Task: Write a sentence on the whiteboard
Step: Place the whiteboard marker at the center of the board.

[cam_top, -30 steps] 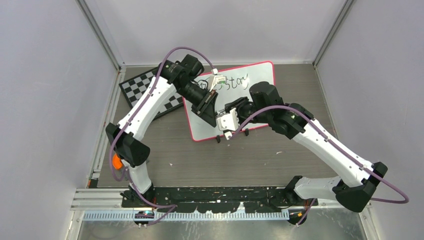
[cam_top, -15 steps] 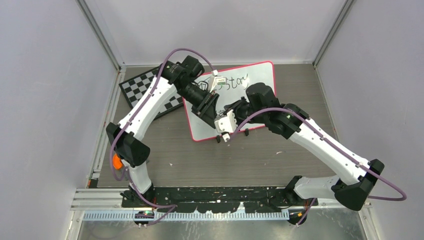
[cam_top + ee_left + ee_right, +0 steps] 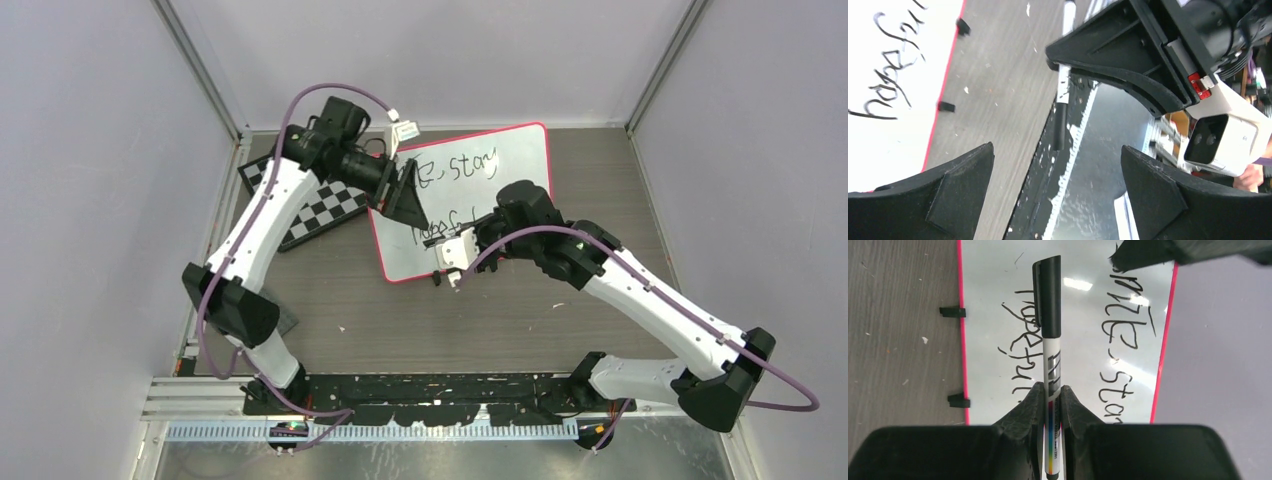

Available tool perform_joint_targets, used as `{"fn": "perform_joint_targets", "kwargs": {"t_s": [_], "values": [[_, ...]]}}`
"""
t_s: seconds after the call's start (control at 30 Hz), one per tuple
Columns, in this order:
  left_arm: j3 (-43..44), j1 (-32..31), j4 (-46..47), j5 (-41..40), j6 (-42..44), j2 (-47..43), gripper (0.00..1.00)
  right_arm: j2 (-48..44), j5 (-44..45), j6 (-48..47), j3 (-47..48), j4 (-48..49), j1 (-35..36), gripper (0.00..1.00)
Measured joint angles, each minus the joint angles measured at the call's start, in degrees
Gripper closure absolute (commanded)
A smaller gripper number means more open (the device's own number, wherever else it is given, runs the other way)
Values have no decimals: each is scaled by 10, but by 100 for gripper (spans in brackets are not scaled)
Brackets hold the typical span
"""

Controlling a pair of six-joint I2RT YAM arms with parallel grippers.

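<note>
The whiteboard [image 3: 520, 165], pink-framed, lies flat at the back middle of the table. The sentence [image 3: 470, 165] is in black marker, its second line [image 3: 1023, 345] reading roughly "hopeful". My right gripper [image 3: 1050, 390] is shut on a white marker [image 3: 1050, 360] with its black cap [image 3: 1048, 295] on, and holds it over the board's lower half. In the top view that gripper [image 3: 492, 222] hovers above the second line. My left gripper [image 3: 405, 195] is open and empty over the board's left edge. In its wrist view its fingers [image 3: 948, 200] stand wide apart, facing the marker [image 3: 1063, 90].
A black-and-white chessboard [image 3: 325, 215] lies left of the whiteboard, under the left arm. Two small black feet [image 3: 437, 280] stick out from the board's near edge. Grey walls close in both sides and the back. A metal rail [image 3: 400, 430] runs along the near edge.
My left gripper opened, let go of the marker and drew away toward the back of the table. My right gripper shut on the marker. More of the writing shows.
</note>
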Motion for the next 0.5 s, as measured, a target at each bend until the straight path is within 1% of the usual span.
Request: {"fn": "perform_joint_targets", "kwargs": {"t_s": [0.13,0.23,0.3,0.37,0.5], "values": [[-34,44,84,-5,-55,-39,0,-21,9,74,-8,1,-11,100],[-62,96,167,-21,-107,-61,0,-31,10,154,-9,6,-39,100],[-77,129,219,-47,-135,-68,0,-30,7,226,-4,10,-78,100],[-79,150,250,-84,-150,-69,0,-20,3,293,8,9,-123,100],[-73,158,266,-176,-151,-69,0,7,-13,437,45,19,-236,100]]}}
